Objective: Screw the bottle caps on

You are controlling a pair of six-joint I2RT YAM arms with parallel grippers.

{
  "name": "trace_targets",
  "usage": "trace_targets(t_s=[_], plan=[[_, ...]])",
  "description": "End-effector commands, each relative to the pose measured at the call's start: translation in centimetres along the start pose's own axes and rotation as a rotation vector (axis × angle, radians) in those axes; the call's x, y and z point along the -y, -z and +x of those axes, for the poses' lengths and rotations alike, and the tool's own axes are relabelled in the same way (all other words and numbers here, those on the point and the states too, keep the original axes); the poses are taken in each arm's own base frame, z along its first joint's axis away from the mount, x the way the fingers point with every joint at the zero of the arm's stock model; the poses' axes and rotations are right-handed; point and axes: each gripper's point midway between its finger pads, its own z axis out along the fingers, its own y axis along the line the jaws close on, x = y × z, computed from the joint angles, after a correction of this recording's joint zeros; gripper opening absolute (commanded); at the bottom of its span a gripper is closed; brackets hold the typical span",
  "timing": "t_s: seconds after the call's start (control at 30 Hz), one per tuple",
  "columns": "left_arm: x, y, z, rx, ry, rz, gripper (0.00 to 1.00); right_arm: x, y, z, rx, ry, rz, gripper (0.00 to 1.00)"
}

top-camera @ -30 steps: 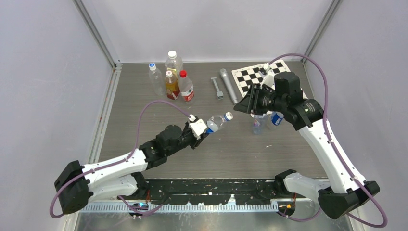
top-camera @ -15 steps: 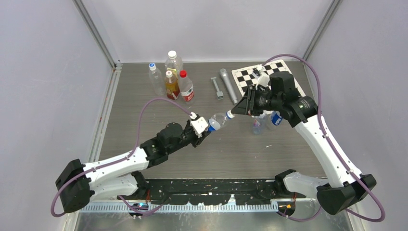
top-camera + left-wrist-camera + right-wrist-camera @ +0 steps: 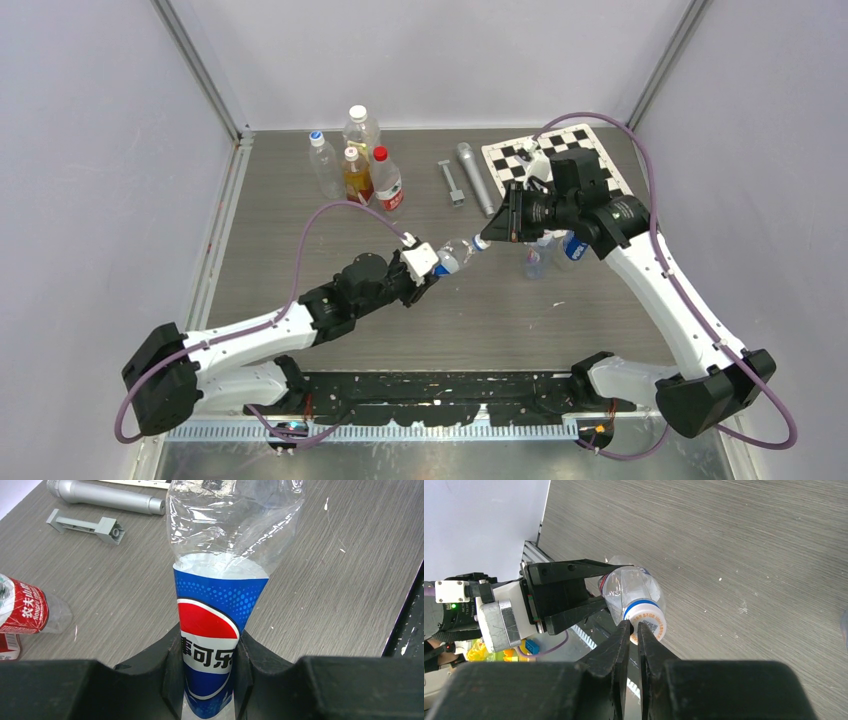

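Note:
My left gripper [image 3: 427,268] is shut on the label of a clear Pepsi-style bottle [image 3: 453,254], holding it off the table with its neck tilted toward the right arm. In the left wrist view the black fingers [image 3: 172,675] pinch the red-white-blue label of this bottle [image 3: 220,605]. A white cap [image 3: 647,618] with a blue ring sits on the neck. My right gripper [image 3: 634,627] is shut, its tips pressed against the cap's side, with nothing between them. Two more small bottles [image 3: 535,262] [image 3: 573,247] stand under the right arm.
Several other bottles stand at the back left, among them an amber-liquid one [image 3: 356,176] and a red-capped one [image 3: 387,181]. A grey cylinder [image 3: 475,176], a small grey part [image 3: 452,183] and a checkerboard [image 3: 514,162] lie at the back.
My right gripper has moved left to the bottle's cap and closed its jaws. The left arm has shifted the held bottle slightly right.

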Motion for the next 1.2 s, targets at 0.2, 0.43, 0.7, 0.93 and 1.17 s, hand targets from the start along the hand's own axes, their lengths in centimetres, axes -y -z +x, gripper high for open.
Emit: trace_targets(t_s=[0.2, 0.43, 0.7, 0.93, 1.17], plan=[[-0.4, -0.4, -4.4, 0.182, 0.055, -0.009, 0.0, -1.6, 1.6, -2.4, 0.056, 0.085, 0.011, 0.17], [0.4, -0.5, -2.4, 0.144, 0.061, 0.026, 0.0, -3.6, 3.5, -4.7, 0.113, 0.135, -0.005, 0.17], [0.5, 0.3, -2.0, 0.158, 0.091, 0.077, 0.0, -4.1, 5.0, -3.8, 0.028, 0.286, -0.018, 0.45], [1.2, 2.1, -3.2, 0.212, 0.12, 0.275, 0.0, -3.7, 5.5, -1.7, -0.058, 0.504, -0.081, 0.58], [2.6, 3.3, -3.8, 0.202, 0.125, 0.443, 0.0, -5.3, 5.4, -1.1, -0.033, 0.672, -0.23, 0.63]])
